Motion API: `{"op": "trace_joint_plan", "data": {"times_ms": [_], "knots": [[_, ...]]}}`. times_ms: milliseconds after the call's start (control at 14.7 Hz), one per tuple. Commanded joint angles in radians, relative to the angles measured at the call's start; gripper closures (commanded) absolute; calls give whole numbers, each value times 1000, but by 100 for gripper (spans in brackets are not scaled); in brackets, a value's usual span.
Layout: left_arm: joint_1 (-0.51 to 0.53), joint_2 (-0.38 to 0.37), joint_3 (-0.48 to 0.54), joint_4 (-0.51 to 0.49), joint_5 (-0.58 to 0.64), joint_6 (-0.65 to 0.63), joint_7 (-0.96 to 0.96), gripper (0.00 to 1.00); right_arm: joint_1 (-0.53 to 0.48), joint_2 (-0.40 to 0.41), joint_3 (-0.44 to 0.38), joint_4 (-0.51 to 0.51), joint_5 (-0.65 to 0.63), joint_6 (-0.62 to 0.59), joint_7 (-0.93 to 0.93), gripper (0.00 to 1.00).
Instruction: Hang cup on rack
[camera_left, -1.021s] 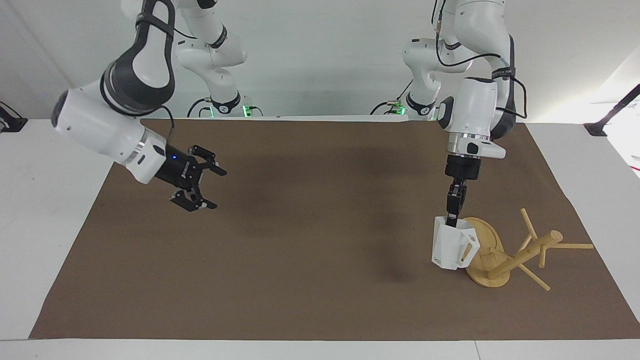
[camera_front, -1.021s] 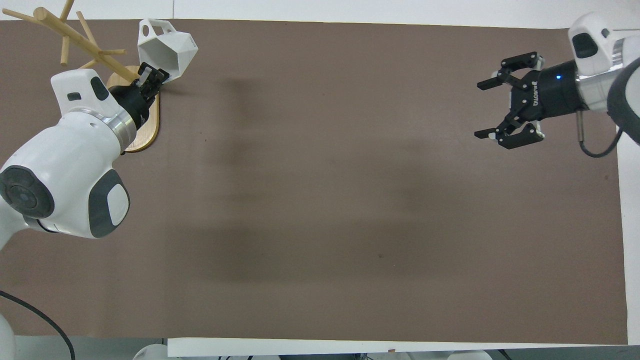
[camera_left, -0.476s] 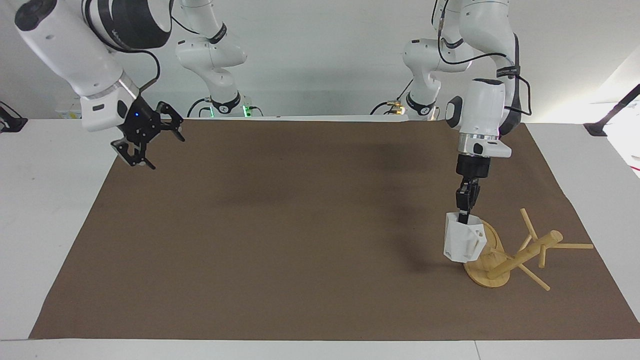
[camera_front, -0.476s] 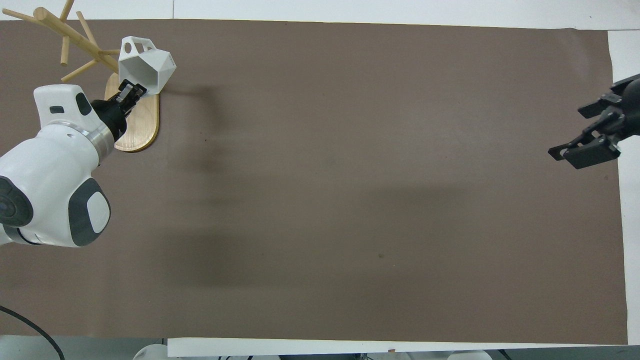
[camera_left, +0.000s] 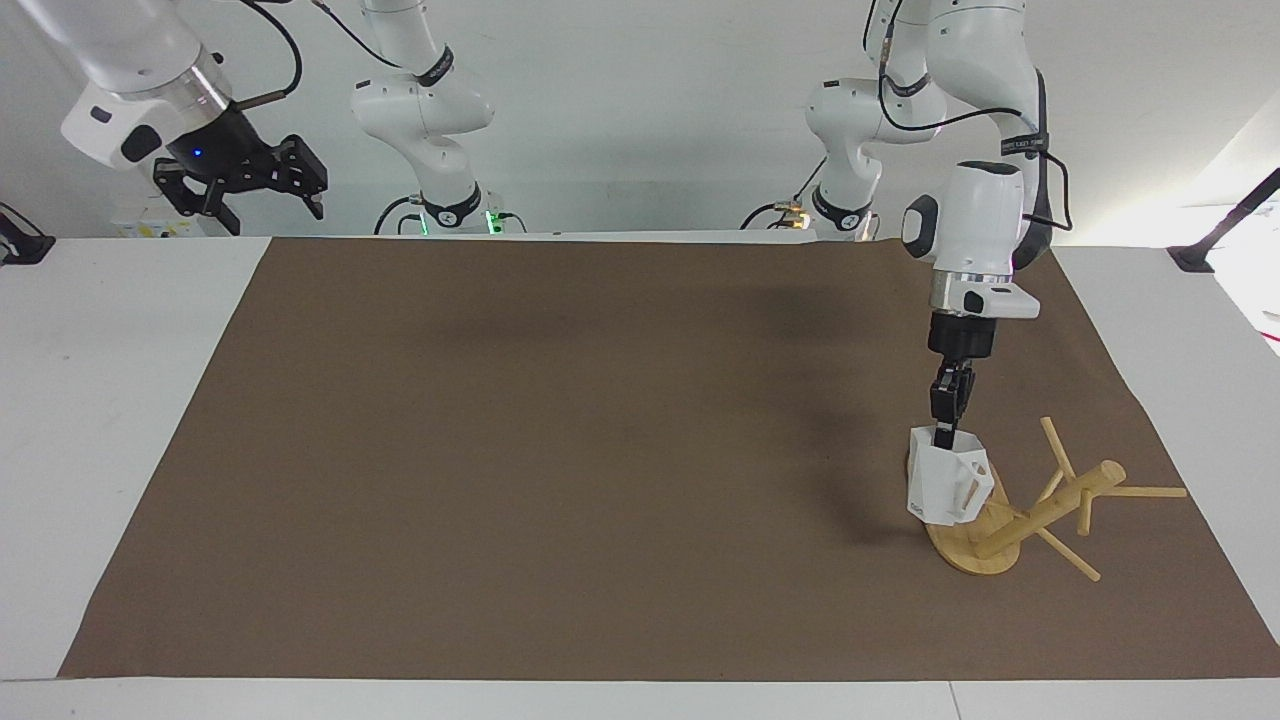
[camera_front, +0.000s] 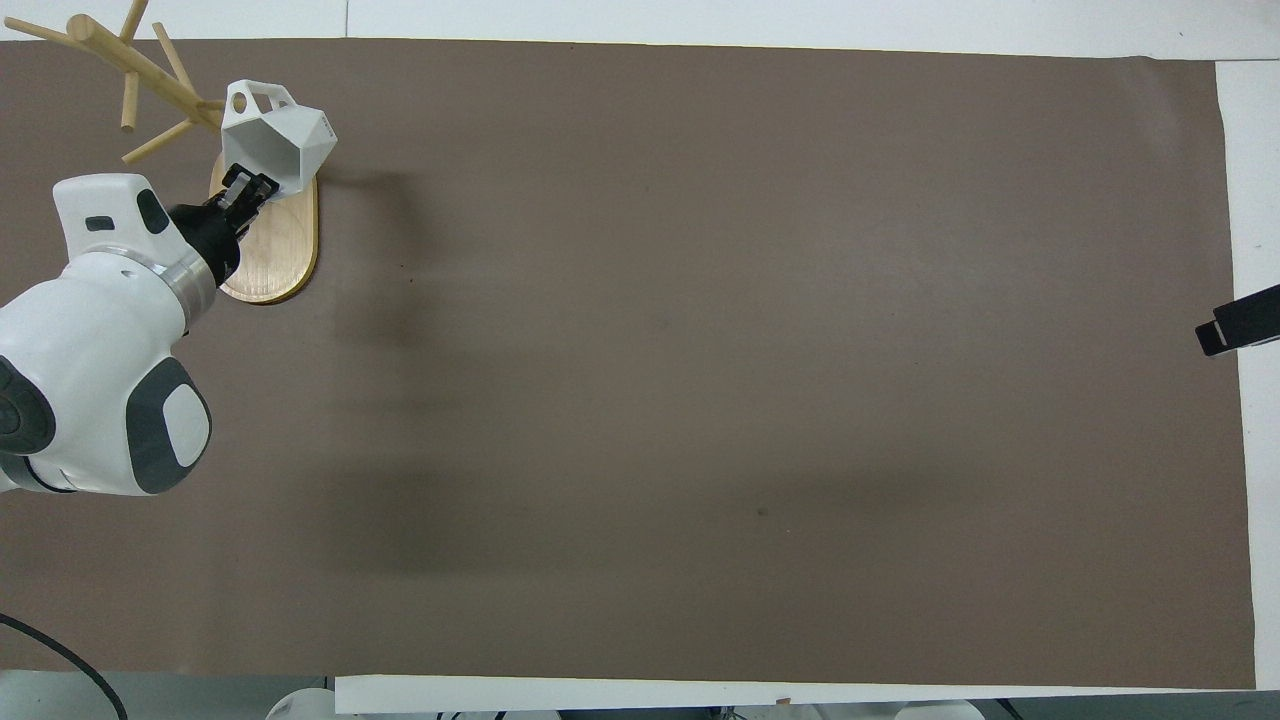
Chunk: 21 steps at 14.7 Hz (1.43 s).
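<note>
The white faceted cup hangs upright from my left gripper, which is shut on its rim. The cup is low over the oval base of the bamboo rack, at the end nearer the table's middle. Its handle faces the rack's post and sits close to a peg. I cannot tell whether they touch. The overhead view shows the cup, the left gripper and the rack's base. My right gripper is open and empty, raised high at the right arm's end of the table.
A brown mat covers most of the white table. Thin pegs stick out from the rack's post toward the left arm's end of the table. One right fingertip shows at the overhead view's edge.
My left gripper has carried the cup sideways to the rack, from beside the base to over it. My right arm has lifted and drawn back off the mat, still open.
</note>
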<state>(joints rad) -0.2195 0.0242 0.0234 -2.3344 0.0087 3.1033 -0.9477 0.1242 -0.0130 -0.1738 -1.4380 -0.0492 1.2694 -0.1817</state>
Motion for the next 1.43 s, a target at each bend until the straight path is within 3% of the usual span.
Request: {"op": "trace_joint_plan", "data": {"times_ms": [0, 272, 817, 885, 953, 1021, 1157, 1361], "knots": [[43, 25, -13, -7, 26, 17, 4, 100, -41, -27, 43, -18, -21, -24, 70, 0], [63, 71, -13, 29, 27, 12, 3, 100, -84, -39, 66, -36, -15, -44, 116, 0], [94, 79, -14, 35, 28, -18, 3, 100, -109, -73, 43, -111, -15, -28, 128, 0], [91, 79, -13, 44, 25, -31, 3, 86, -109, -77, 43, -137, -14, -13, 128, 0], [86, 80, -13, 59, 22, -58, 1, 48, -113, -100, 39, -172, -11, 19, 128, 0], [86, 80, -13, 73, 22, -90, 1, 36, -116, -100, 34, -177, -9, 28, 127, 0], [81, 70, -13, 105, 16, -196, -3, 1, -117, -94, 37, -179, -9, 39, 126, 0], [81, -25, -11, 107, 16, -439, 12, 0, -115, -87, 36, -180, -9, 51, 128, 0]]}}
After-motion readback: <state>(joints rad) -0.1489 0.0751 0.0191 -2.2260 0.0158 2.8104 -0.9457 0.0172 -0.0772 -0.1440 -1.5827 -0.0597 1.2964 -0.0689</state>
